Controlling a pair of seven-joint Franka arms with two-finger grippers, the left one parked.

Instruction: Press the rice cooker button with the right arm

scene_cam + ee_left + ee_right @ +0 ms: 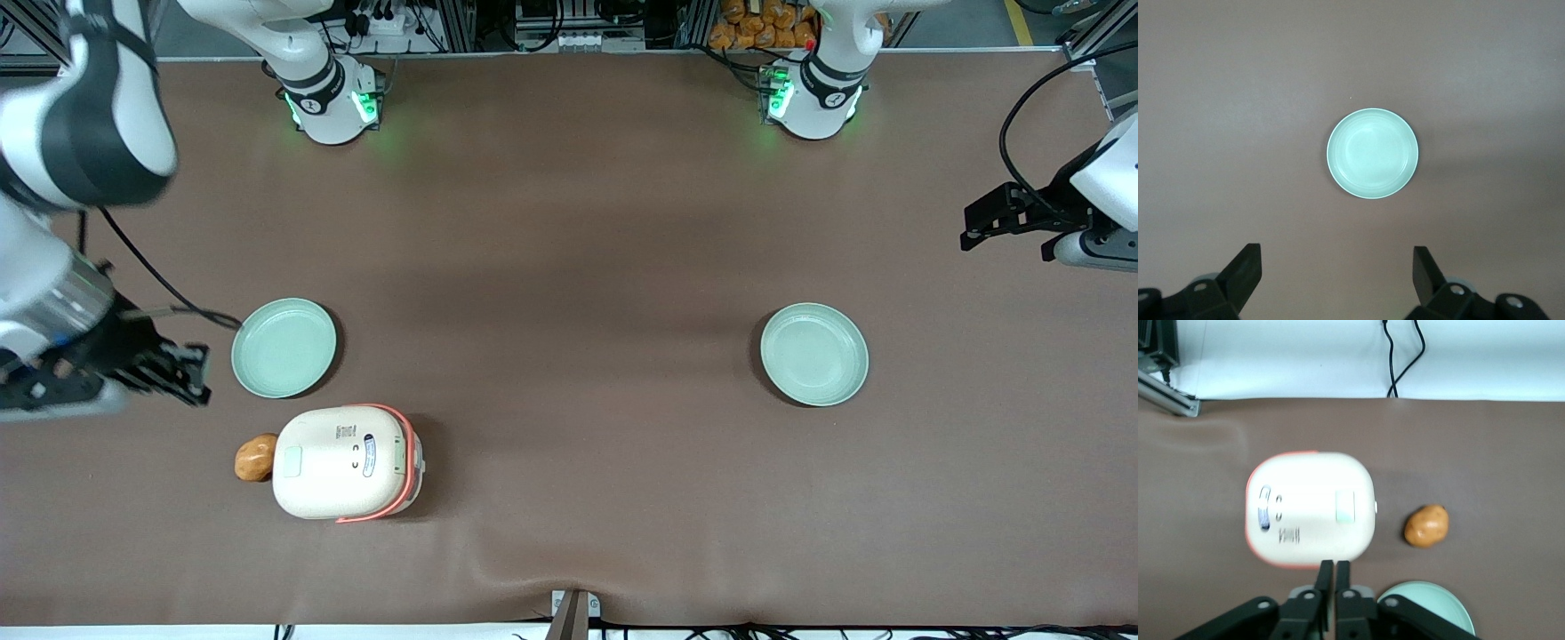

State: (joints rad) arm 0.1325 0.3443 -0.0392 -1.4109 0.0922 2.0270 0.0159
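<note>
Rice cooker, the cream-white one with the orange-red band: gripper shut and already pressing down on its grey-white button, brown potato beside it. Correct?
Not quite. The black two-finger gripper is shut, but it is not on the pale grey-white button; the right wrist view shows it short of the cream-white rice cooker, off the lid. The front view agrees. The brown potato does lie beside the cooker.
</note>
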